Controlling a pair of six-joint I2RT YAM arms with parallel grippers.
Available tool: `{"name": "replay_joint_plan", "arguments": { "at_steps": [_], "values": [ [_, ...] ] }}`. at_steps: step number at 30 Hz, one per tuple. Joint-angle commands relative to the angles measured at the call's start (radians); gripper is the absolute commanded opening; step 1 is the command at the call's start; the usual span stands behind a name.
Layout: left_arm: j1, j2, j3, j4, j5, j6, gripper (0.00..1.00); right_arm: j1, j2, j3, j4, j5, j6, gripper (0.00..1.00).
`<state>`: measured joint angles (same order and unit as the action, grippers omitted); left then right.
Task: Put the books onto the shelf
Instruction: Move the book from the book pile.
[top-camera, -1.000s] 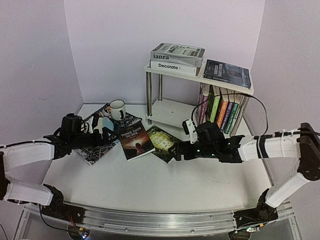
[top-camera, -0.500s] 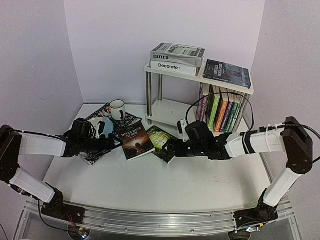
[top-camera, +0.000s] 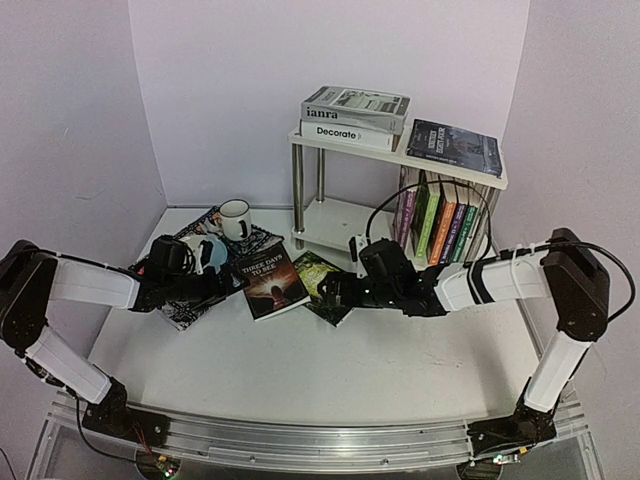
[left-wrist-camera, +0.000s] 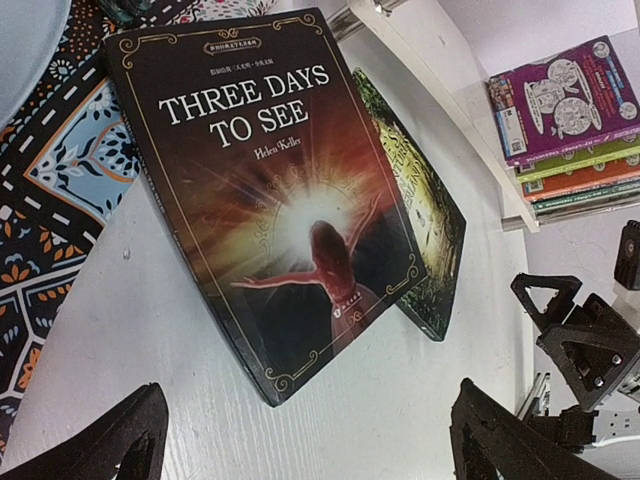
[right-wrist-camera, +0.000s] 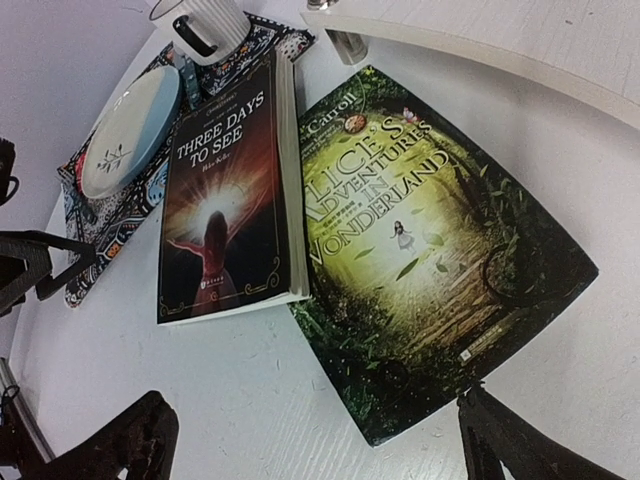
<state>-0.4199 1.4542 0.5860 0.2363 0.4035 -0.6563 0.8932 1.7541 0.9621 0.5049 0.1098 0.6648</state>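
Here, over a white tabletop (top-camera: 320, 370) between lilac walls (top-camera: 220, 90), both grippers are spread wide, holding nothing.
Just ahead of the left gripper (left-wrist-camera: 308, 400) lies the dark paperback "THREE DAYS TO SEE" (left-wrist-camera: 280, 200), overlapping a patterned placemat (left-wrist-camera: 60, 180). Its right edge covers the green "ALICE'S ADVENTURES IN WONDERLAND" paperback (right-wrist-camera: 420, 250) lying ahead of the right gripper (right-wrist-camera: 310, 400). Beyond stands the white two-tier shelf with chrome legs (top-camera: 335, 225), colourful paperbacks (top-camera: 445, 225) upright on its lower board.

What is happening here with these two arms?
Two robot arms are hovering over a table with books and a shelf. Some stand on its lower board, others lie on top. Two lie flat on the table: the left gripper hovers open by Three Days to See, the right gripper by Alice's Adventures in Wonderland. Neither holds anything.
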Motion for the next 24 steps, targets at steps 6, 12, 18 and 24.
{"name": "replay_joint_plan", "arguments": {
  "at_steps": [6,12,18,24],
  "values": [
    [0.009,0.052,0.049,0.074,-0.031,-0.004,0.99,0.004,0.124,0.109,0.061,0.053,0.012,0.98],
    [0.01,0.123,0.084,0.096,0.001,-0.015,0.94,0.004,0.216,0.21,0.069,-0.007,0.041,0.82],
    [0.01,0.196,0.098,0.108,-0.021,-0.039,0.87,0.005,0.316,0.307,0.055,-0.02,0.084,0.71],
    [0.01,0.266,0.12,0.129,0.004,-0.053,0.82,0.005,0.397,0.379,0.018,-0.007,0.096,0.67]
  ]
}}
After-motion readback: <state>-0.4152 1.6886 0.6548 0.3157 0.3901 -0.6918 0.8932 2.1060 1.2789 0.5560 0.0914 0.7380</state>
